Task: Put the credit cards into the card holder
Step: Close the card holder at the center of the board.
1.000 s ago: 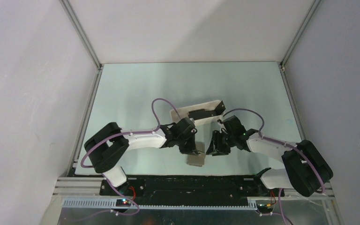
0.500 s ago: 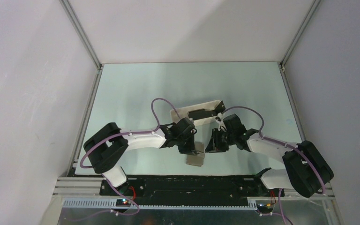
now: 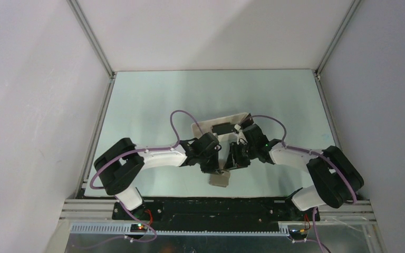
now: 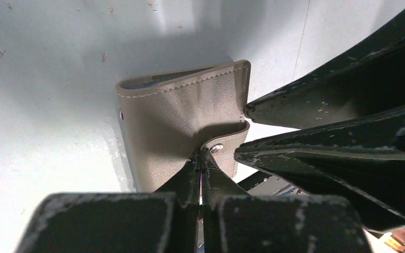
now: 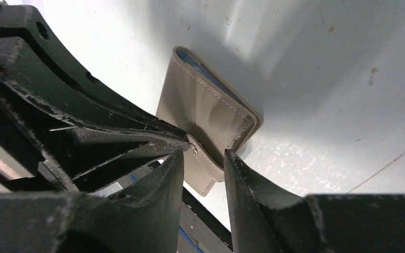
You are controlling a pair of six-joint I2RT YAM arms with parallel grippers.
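White walls, pale table (image 3: 153, 105) — the card holder (image 4: 179, 121) lies folded by the middle of the near edge, left pincer (image 4: 201, 156) clamped on its tab. The right pincer (image 5: 203, 157) has swung in from the right, jaws apart astride that tab — closing looks next.

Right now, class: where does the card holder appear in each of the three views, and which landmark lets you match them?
Top external: card holder just below centre, small.
Left wrist: card holder at centre, folded.
Right wrist: card holder at centre, folded.
Shared landmark: its closing tab with a metal stud, clear in both wrist views, too small in the top view.
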